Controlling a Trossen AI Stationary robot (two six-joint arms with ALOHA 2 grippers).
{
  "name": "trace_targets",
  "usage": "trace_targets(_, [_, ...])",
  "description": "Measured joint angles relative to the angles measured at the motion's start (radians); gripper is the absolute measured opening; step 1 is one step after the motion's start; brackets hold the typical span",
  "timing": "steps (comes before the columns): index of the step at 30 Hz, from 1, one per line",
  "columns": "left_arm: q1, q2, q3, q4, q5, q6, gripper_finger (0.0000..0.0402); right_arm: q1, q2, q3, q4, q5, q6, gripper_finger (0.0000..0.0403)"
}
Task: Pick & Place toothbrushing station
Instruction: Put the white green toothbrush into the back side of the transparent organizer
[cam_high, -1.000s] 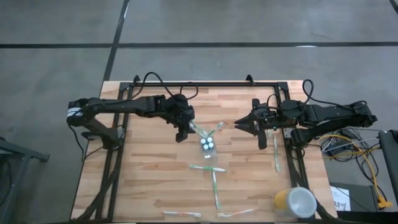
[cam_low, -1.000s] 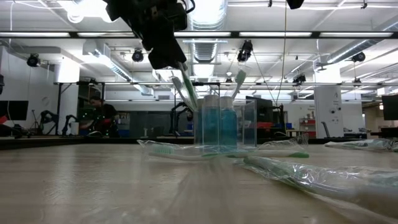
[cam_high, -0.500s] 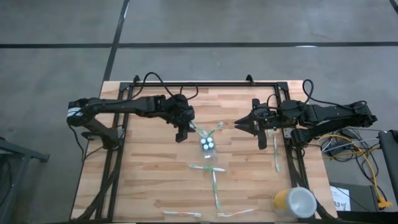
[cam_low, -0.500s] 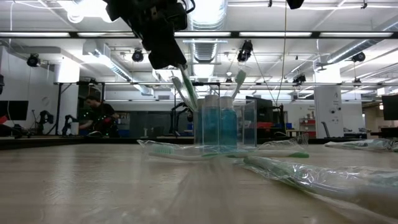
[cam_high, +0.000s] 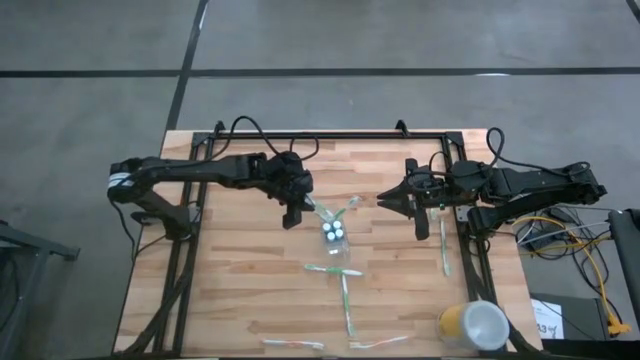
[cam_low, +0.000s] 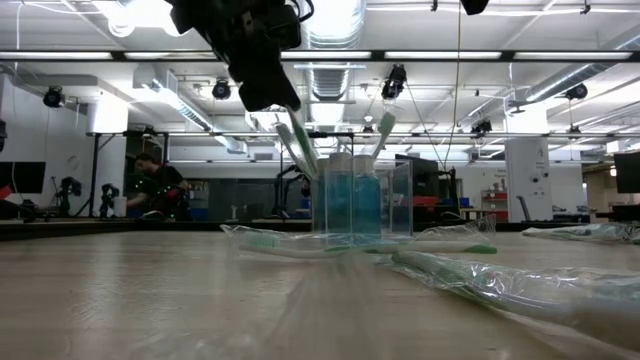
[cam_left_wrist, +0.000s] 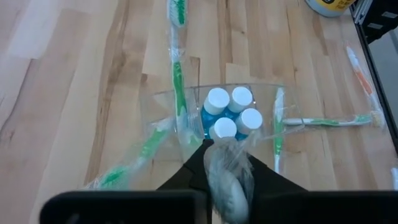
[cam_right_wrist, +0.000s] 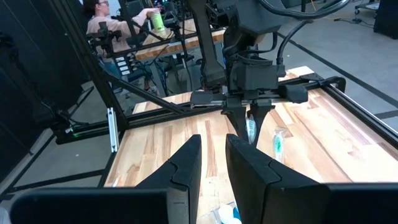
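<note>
The small clear cup (cam_low: 398, 200) stands mid-table with several white-capped tubes (cam_left_wrist: 227, 115) upright inside. Three wrapped white-and-green toothbrushes stick out of it. One (cam_high: 348, 208) leans on the rim toward the far right. The other (cam_high: 316, 211) two slant toward the left, with my left gripper (cam_high: 294, 216) shut on the upper end of one. More toothbrushes (cam_high: 344, 300) lie flat on the wood nearer the front. My right gripper (cam_high: 383, 200) hovers right of the cup, raised, its fingers (cam_right_wrist: 186, 163) a narrow gap apart with nothing between them. My left gripper pinches the wrapped upper end (cam_left_wrist: 224, 157) of one left-slanting toothbrush between its two fingers (cam_left_wrist: 186, 177). It comes slanting down from the table's left side, roughly along the brush. The brush stays tilted, its lower end inside the cup among the tubes.
A yellow cup with a white top (cam_high: 473, 325) sits at the front right corner. One toothbrush (cam_high: 444, 252) lies by the right rail and two (cam_high: 293, 344) lie near the front edge. A black frame (cam_high: 330, 135) runs along the far edge. People show in the room behind.
</note>
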Motion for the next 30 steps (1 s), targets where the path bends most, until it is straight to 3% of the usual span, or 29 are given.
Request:
trace_targets(12, [-0.004,0.095,0.000,-0.006,0.015,-0.003,0.0031,0.000,0.000,0.000,0.000,0.000,0.000,0.0068])
trace_targets(30, [-0.021,0.071,-0.002,-0.006,0.008,-0.034,0.0050,0.000,0.000,0.000,0.000,0.000,-0.030,0.0068])
